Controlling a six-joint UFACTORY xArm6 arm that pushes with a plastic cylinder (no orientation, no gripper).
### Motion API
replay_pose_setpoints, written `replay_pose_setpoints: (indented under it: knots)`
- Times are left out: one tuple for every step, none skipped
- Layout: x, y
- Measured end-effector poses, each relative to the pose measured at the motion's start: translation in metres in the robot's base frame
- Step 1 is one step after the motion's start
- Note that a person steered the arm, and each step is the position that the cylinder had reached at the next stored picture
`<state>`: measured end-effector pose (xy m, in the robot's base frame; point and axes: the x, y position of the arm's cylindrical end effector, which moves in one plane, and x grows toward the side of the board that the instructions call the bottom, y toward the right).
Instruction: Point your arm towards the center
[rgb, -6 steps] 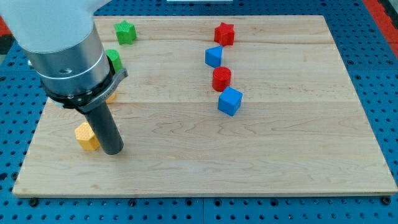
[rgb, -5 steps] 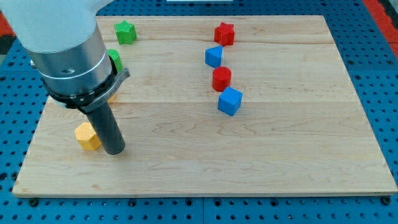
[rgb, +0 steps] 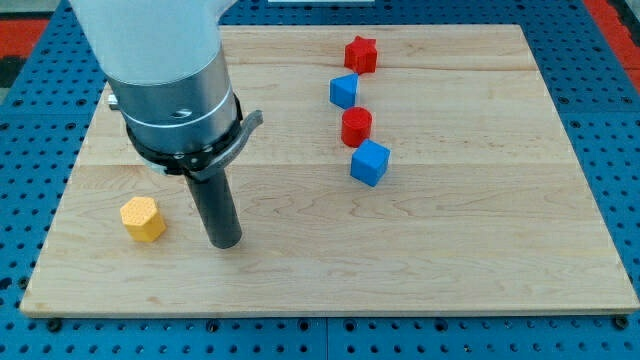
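Resting on wooden board (rgb: 480, 250), my tip (rgb: 226, 243), near yellow hexagonal block (rgb: 142, 219), no jaws visible

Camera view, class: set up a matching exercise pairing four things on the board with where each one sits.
Column one:
1. red star
2. yellow block
3. my tip
4. lower blue cube

Column two:
A. just to the view's right of the yellow block
B. nearest the view's top edge
C. directly below the red cylinder
D. near the view's left edge

Pairs: 1-B, 2-D, 3-A, 4-C
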<state>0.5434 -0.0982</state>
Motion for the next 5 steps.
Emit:
replay_pose_setpoints:
  knots:
    - [0.000, 0.011]
    - [0.000, 0.022]
    - [0.000, 0.034]
    - [0.000, 0.037]
    - [0.000, 0.037]
